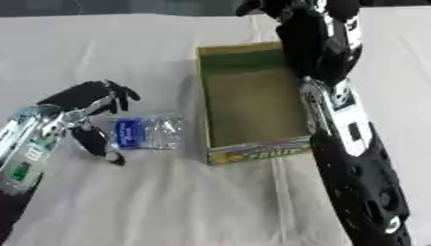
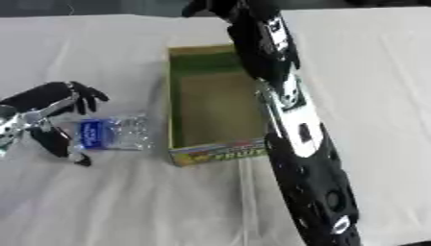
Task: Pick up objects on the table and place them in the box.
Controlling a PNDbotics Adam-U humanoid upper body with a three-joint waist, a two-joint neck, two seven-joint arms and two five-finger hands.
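Note:
A clear plastic bottle with a blue label [image 1: 148, 132] lies on its side on the white tablecloth, just left of the box. My left hand [image 1: 77, 108] is open beside the bottle's left end, fingers spread above it and thumb [image 1: 99, 144] below, not closed round it. The cardboard box [image 1: 252, 153] stands open at the centre, green inside, and nothing shows on its floor. My right arm [image 1: 353, 158] stretches from the lower right along the box's right wall. Its hand [image 2: 212, 6] is dark at the top edge, beyond the box's far corner.
The white cloth [image 1: 168, 202] covers the whole table, with bare room in front of the box and at the far left. The right forearm hides the box's right wall.

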